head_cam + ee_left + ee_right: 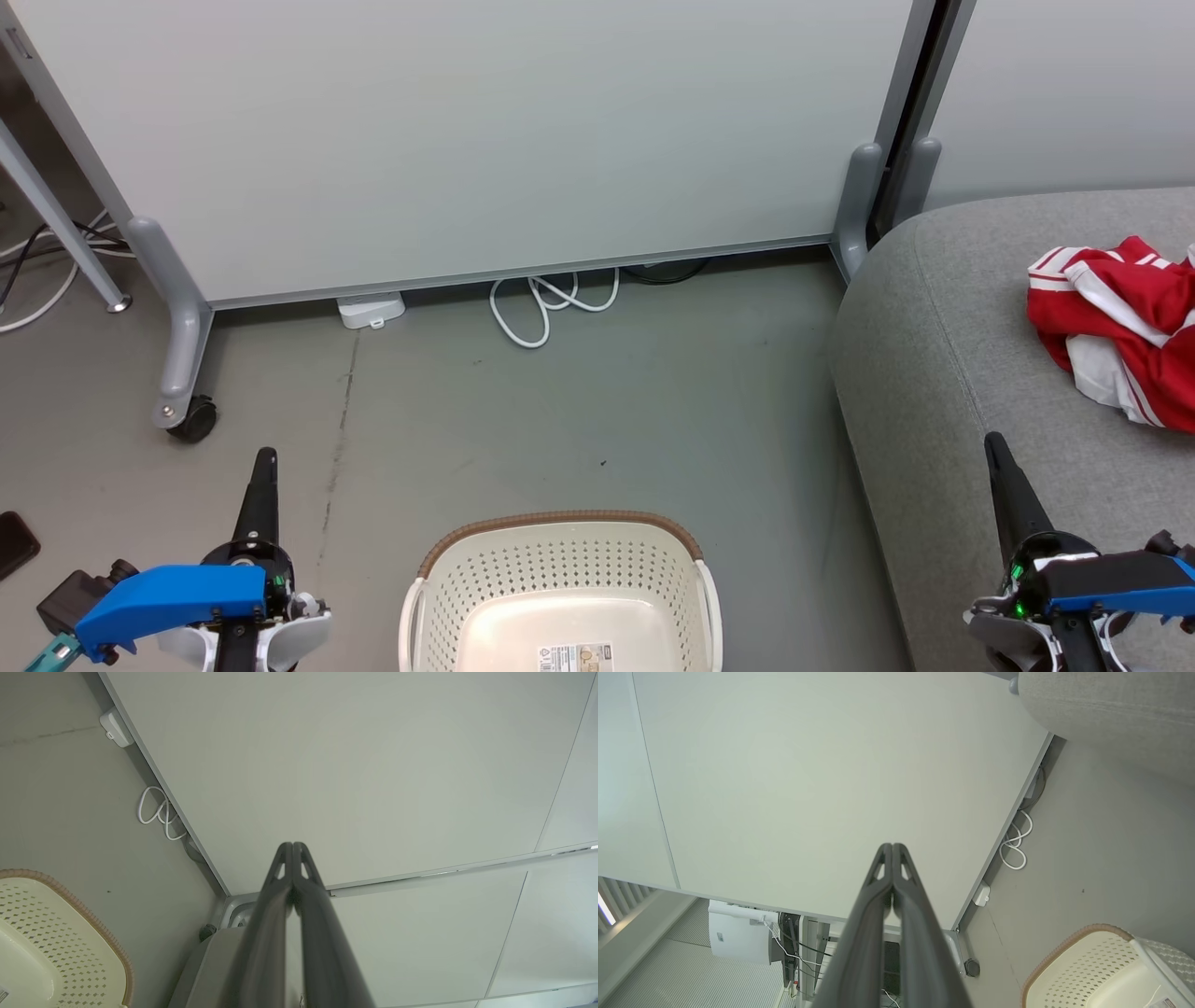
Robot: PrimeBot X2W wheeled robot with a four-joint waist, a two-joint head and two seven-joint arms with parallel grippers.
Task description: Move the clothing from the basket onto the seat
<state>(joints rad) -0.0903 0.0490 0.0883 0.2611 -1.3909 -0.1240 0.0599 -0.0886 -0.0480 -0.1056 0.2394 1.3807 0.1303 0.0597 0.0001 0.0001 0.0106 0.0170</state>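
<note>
Head view from my remote station: a wide pale partition panel (467,140) stands across the back, raised on grey metal feet. Below it a grey floor (579,420) runs toward the robot. The seat (934,373), a large grey fabric cushion with a rounded corner and a seam, fills the right side. The basket (560,551), cream plastic with perforated walls and a brown woven-look rim, sits on the floor at bottom centre between my two arms, left of the seat and apart from it. A small printed label (579,656) lies on its bare inner floor. The clothing (1120,317), red with white stripes, lies in a crumpled heap on the seat at the right edge, partly cut off by the frame and well apart from the basket. My left gripper (266,457) points up at lower left over the floor, and its wrist view shows the fingers pressed together at the tips (293,845), clenched on nothing. My right gripper (991,439) points up at lower right over the front of the seat, short of the clothing, its fingers likewise closed tip to tip (893,846). A looped white cable (541,313) and a small white box (372,308) lie at the panel's foot. A black caster (194,420) sits under the left panel foot.
</note>
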